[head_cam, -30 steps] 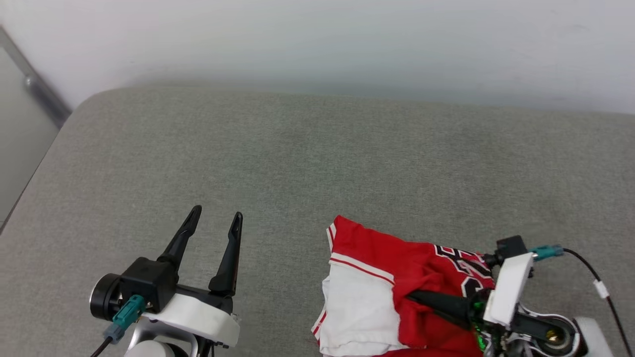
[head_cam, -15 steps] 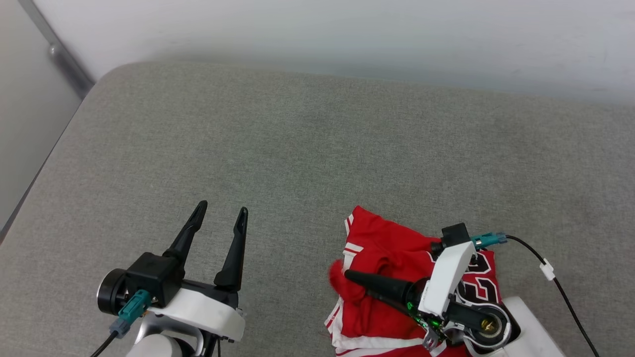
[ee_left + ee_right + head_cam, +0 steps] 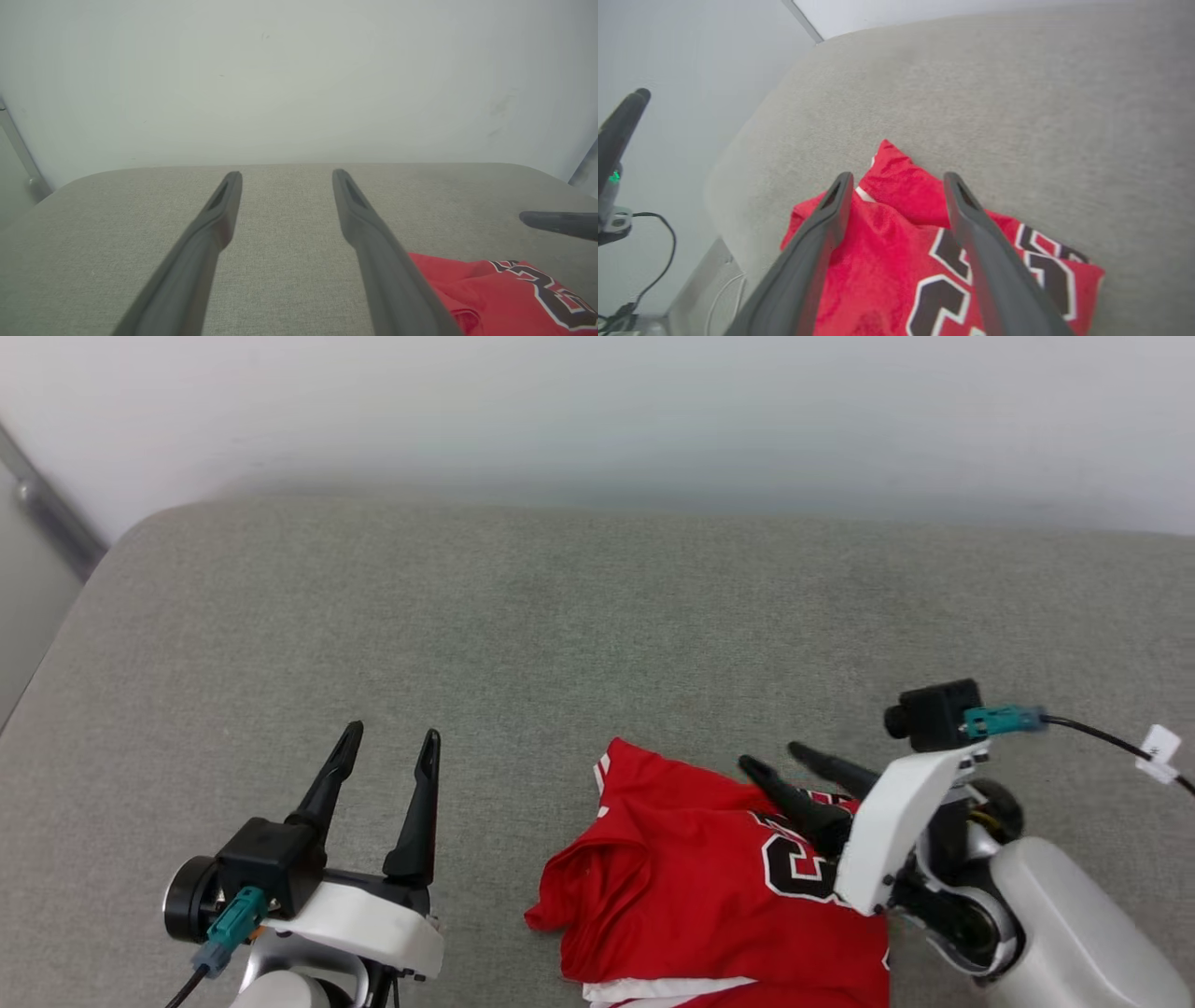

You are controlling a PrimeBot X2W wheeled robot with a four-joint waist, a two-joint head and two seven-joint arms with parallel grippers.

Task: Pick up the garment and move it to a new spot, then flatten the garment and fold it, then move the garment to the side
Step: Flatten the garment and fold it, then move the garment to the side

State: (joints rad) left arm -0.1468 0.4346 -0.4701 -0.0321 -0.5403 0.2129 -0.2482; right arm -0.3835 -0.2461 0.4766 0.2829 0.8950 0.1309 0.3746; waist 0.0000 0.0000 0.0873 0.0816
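A: Where was the shirt?
B: Crumpled on the grey table, near side, right of centre in the head view. Red face up, black white-edged print showing, a strip of white at its near edge. It ran off the bottom of that view.
A: Right gripper?
B: Over the shirt's far edge, by the print. Fingers were spread, nothing pinched between them. The right wrist view showed red cloth in the gap. Couldn't tell if the tips touched the cloth.
A: Left gripper?
B: Left of the shirt, apart from it, above bare table. Fingers wide, holding nothing, pointed toward the white wall.
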